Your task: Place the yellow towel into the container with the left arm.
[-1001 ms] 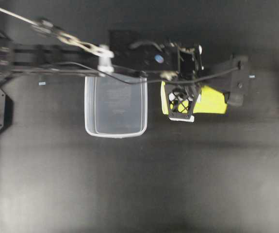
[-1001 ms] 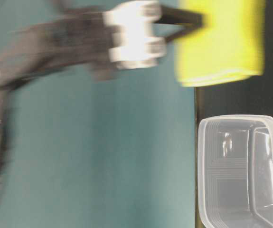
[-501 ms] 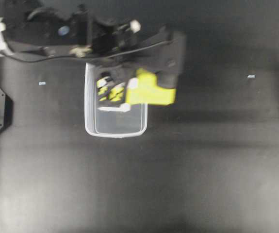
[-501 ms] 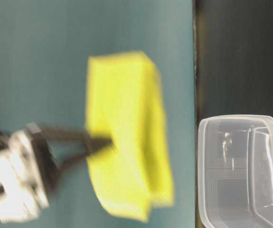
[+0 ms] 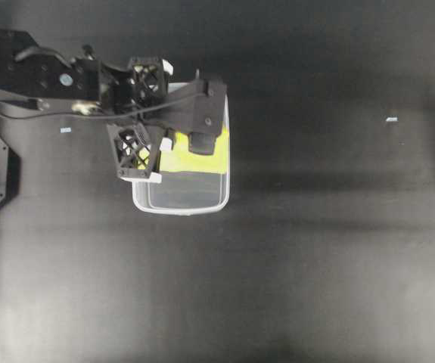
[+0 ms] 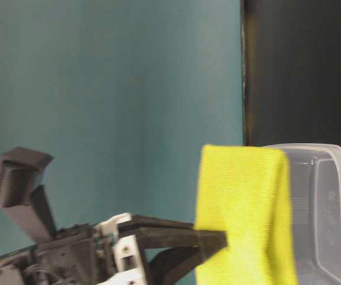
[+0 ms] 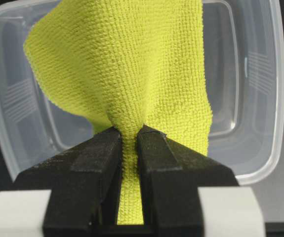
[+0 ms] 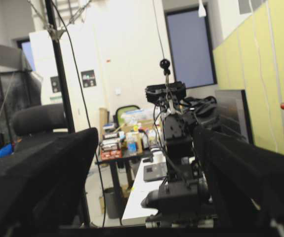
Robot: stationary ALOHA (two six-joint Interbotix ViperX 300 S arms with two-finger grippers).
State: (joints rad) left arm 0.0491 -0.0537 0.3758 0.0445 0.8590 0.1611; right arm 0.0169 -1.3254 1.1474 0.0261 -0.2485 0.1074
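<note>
Overhead view puts the container point(image 5: 181, 198) on the dark table point(image 5: 315, 265), left of the table's middle, and everything else is placed from that tub. Over the tub's upper half reaches the left arm point(image 5: 43, 76), coming in from the left edge of the picture. Its left gripper point(image 5: 173, 144) sits above the tub's left rim, and the yellow towel point(image 5: 194, 159) shows as a bright strip across the tub's upper-middle part, partly hidden under the black gripper body. The tub's lower half is uncovered and see-through.

From the left wrist camera the grip is plain: the two black fingers point(image 7: 87, 163) are pressed together with a pinched fold of the yellow towel point(image 7: 132, 74) between them, so the left gripper point(image 7: 130, 143) is clenched on the cloth. The cloth spreads out beyond the fingertips and covers most of the container point(image 7: 260, 89), whose rounded rim shows on both sides of it.

At table level the yellow towel point(image 6: 244, 214) hangs against the container point(image 6: 330, 196) at its left wall, its top about level with the rim; whether it touches the floor of the tub cannot be told.

The right wrist camera looks out across a room; its own dark fingers point(image 8: 38, 177) stand far apart at the picture's sides with nothing between them, so that gripper is released
</note>
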